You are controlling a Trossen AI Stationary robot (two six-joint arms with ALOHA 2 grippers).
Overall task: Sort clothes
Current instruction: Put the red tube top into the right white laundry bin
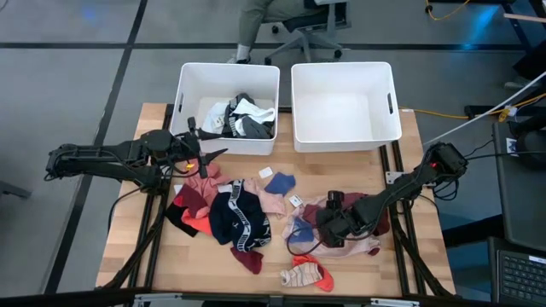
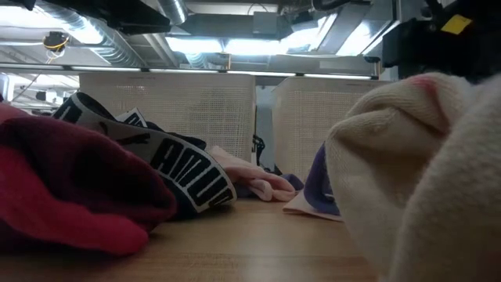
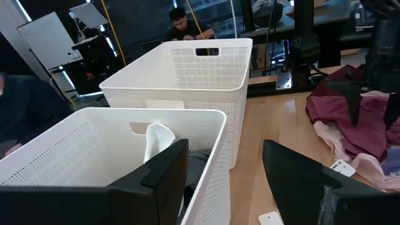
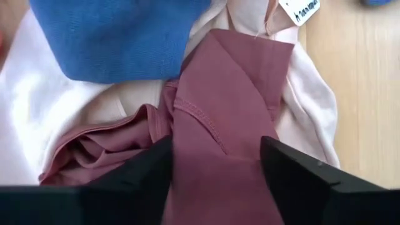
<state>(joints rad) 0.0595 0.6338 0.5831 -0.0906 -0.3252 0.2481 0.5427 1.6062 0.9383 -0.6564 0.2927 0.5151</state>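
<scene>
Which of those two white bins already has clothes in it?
The left bin, next to the left gripper: white and dark garments lie inside. The right bin is empty.

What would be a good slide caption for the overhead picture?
Right end effector lowered onto a maroon garment; left end effector open beside the left bin, which holds a few clothes.
</scene>
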